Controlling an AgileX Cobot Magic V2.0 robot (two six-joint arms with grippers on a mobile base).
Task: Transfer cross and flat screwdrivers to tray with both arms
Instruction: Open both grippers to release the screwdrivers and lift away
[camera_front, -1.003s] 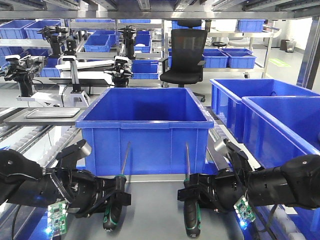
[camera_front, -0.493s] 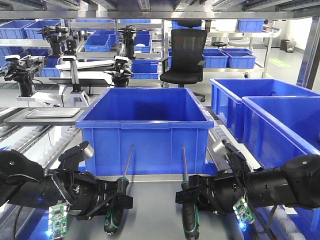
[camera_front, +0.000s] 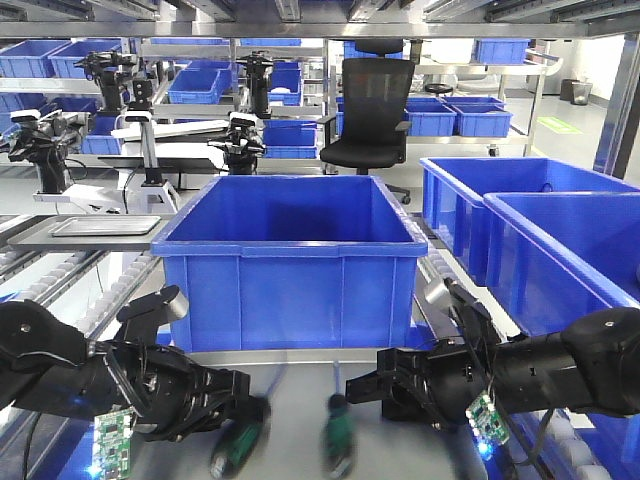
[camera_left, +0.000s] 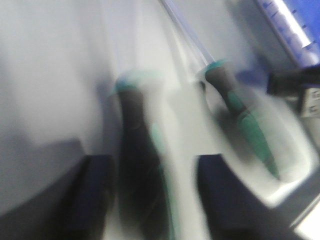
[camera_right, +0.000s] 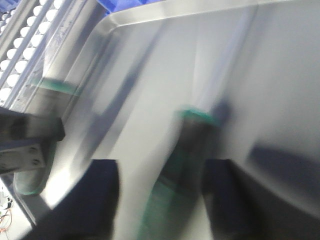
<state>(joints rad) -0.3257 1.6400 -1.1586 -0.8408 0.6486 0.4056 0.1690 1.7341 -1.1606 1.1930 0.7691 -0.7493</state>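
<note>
Both screwdrivers are motion-blurred, low over the grey tray (camera_front: 300, 385) in front of the blue bin. The left screwdriver (camera_front: 240, 447) lies loose between the spread fingers of my left gripper (camera_front: 238, 392), nearer the left finger (camera_left: 95, 195), with a clear gap on the other side. The right screwdriver (camera_front: 338, 447) sits between the wide-apart fingers of my right gripper (camera_front: 372, 386), touching neither. In the left wrist view my left gripper (camera_left: 155, 162) straddles its handle (camera_left: 142, 165), and the other handle (camera_left: 245, 120) lies to the right. In the right wrist view my right gripper (camera_right: 162, 165) straddles a blurred handle (camera_right: 182, 160).
A large blue bin (camera_front: 290, 255) stands just behind the tray, and two more blue bins (camera_front: 540, 230) stand at the right. A roller conveyor (camera_right: 30, 55) runs along the tray's left rim. A smaller grey tray (camera_front: 105, 227) rests on a shelf at the back left.
Both grippers have opened and let go of the screwdrivers. The upright tools have dropped and tipped toward the tray, now blurred; the arms have barely moved.
</note>
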